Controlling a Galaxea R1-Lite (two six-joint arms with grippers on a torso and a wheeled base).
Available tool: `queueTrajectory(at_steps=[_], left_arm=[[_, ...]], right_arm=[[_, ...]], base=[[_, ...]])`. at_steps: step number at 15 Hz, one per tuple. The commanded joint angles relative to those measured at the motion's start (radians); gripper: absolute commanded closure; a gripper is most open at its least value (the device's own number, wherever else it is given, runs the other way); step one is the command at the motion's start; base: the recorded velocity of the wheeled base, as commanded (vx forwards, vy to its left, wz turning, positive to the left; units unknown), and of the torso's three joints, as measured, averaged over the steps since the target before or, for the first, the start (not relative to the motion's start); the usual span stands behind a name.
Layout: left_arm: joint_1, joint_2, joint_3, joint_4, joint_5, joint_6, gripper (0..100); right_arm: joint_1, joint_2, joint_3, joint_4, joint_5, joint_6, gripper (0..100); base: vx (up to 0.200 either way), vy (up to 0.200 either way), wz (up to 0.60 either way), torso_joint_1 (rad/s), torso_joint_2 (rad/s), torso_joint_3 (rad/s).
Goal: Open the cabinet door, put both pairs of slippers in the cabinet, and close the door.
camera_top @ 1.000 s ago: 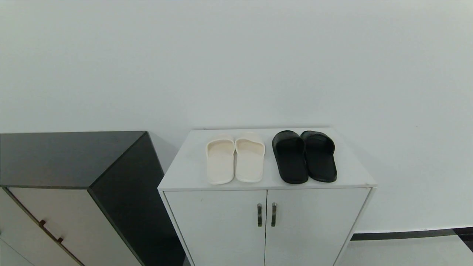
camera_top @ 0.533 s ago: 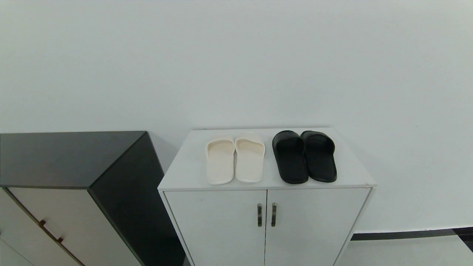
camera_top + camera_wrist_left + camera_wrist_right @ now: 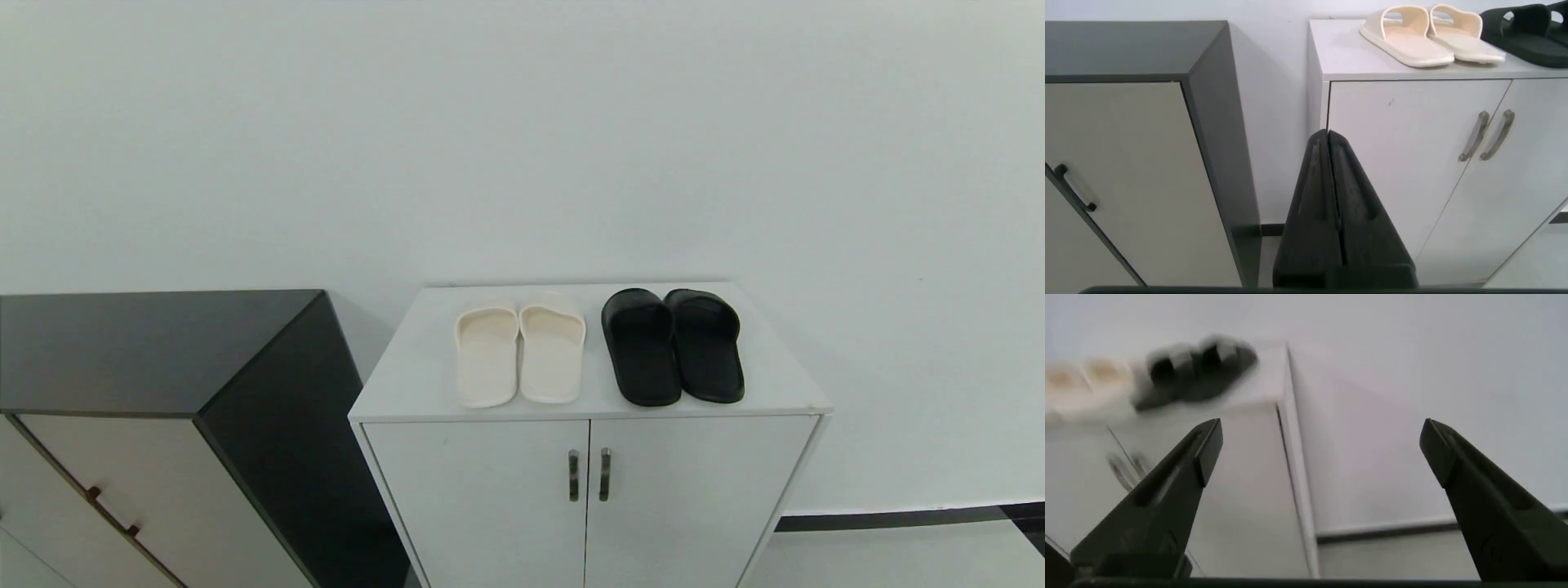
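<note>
While the doors (image 3: pixel 686 506) of the white cabinet (image 3: pixel 392 384) stood shut, the left pincer (image 3: pixel 1328 147), pressed together, pointed at its front; cream slippers (image 3: pixel 519 351) and black slippers (image 3: pixel 673 347) lay on its top, beyond the right pincer (image 3: pixel 1321 437), which was spread wide.

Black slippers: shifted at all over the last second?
No. The black slippers keep the same spot on the white cabinet top, same gap to the cream slippers.
</note>
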Motion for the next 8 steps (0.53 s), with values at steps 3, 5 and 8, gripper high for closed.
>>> queueTrajectory(at_steps=[3,5,8], left_arm=[[0.0,0.0,0.0,0.0,0.0,0.0,100],[0.001,0.0,0.0,0.0,0.002,0.0,100],[0.0,0.0,0.0,0.0,0.002,0.0,100]], right_arm=[[0.014,0.466,-0.34,0.145,0.272,0.024,0],[0.057,0.668,-0.403,0.108,0.339,0.022,0],[0.261,0.935,-0.53,-0.007,0.249,0.121,0]], base=[[0.0,0.0,0.0,0.0,0.0,0.0],[0.0,0.0,0.0,0.0,0.0,0.0],[0.0,0.0,0.0,0.0,0.0,0.0]])
